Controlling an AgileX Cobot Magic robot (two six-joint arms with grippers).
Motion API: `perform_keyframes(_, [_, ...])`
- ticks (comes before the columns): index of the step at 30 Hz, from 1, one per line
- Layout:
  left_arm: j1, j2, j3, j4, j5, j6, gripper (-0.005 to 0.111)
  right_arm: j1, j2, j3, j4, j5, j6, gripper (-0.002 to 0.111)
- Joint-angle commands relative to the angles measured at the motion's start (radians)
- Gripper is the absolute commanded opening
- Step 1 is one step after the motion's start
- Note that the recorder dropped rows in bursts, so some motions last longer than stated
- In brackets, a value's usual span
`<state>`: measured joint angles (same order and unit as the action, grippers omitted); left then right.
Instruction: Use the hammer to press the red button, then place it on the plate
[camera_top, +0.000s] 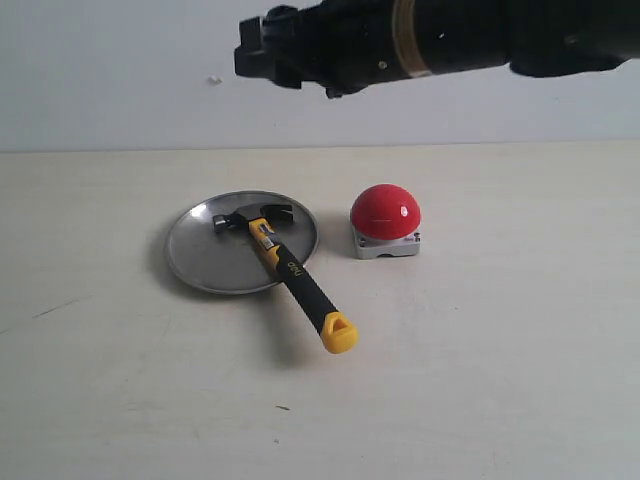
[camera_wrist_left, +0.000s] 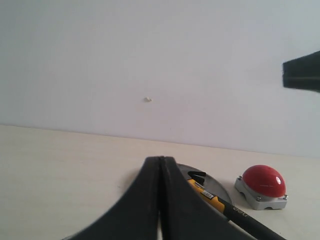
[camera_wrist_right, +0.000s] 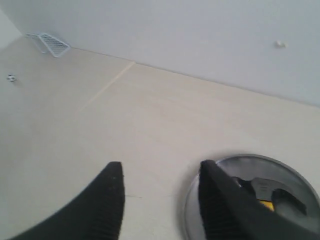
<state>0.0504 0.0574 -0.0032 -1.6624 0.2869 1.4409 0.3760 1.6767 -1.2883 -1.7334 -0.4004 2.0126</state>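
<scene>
The hammer (camera_top: 285, 265) lies with its dark head on the silver plate (camera_top: 205, 255). Its black handle runs off the rim to the yellow end near the table front. The red button (camera_top: 385, 212) stands on its grey base just right of the plate. My right gripper (camera_top: 262, 48) hangs high above the plate, and the right wrist view shows this gripper (camera_wrist_right: 160, 170) open and empty over the plate (camera_wrist_right: 255, 165) and the hammer head (camera_wrist_right: 265, 189). My left gripper (camera_wrist_left: 161, 161) is shut on nothing, well above the table, with the plate (camera_wrist_left: 215, 186), hammer (camera_wrist_left: 210, 198) and button (camera_wrist_left: 264, 181) beyond it.
The pale wooden table meets a white wall close behind the plate and button. A white mesh object (camera_wrist_right: 52, 44) lies at a far corner of the table. Part of the right arm (camera_wrist_left: 302, 72) shows high in the left wrist view.
</scene>
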Motion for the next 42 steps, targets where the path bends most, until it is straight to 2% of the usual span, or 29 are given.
perform_keyframes(1, [0.001, 0.005, 0.003, -0.004, 0.003, 0.002, 0.0, -0.006, -0.145, 0.076, -0.011, -0.117, -0.024, 0.016])
perform_keyframes(3, [0.001, 0.005, 0.003, -0.004, 0.003, 0.002, 0.0, -0.006, -0.211, 0.126, -0.011, -0.176, -0.024, 0.0])
perform_keyframes(7, [0.001, 0.005, 0.003, -0.004, 0.003, 0.002, 0.0, -0.006, -0.337, 0.24, -0.011, -0.241, -0.038, 0.0])
perform_keyframes(15, [0.001, 0.005, 0.003, -0.004, 0.003, 0.002, 0.0, -0.006, -0.628, 0.547, -0.011, -0.251, -0.095, 0.0])
perform_keyframes(29, [0.001, 0.005, 0.003, -0.004, 0.003, 0.002, 0.0, -0.004, -0.775, 0.594, -0.011, -0.287, -0.109, 0.0])
perform_keyframes(34, [0.001, 0.005, 0.003, -0.004, 0.003, 0.002, 0.0, -0.004, -0.834, 0.601, -0.011, -0.134, -0.127, 0.0])
perform_keyframes(36, [0.001, 0.005, 0.003, -0.004, 0.001, 0.002, 0.0, -0.012, -0.934, 0.647, -0.011, -0.03, -0.132, 0.0])
perform_keyframes(38, [0.001, 0.005, 0.003, -0.004, -0.001, 0.002, 0.0, -0.052, -1.049, 0.704, -0.011, 0.033, -0.127, 0.0])
perform_keyframes(42, [0.001, 0.005, 0.003, -0.004, -0.001, 0.002, 0.0, -0.216, -1.33, 0.877, -0.011, 0.171, -0.125, 0.0])
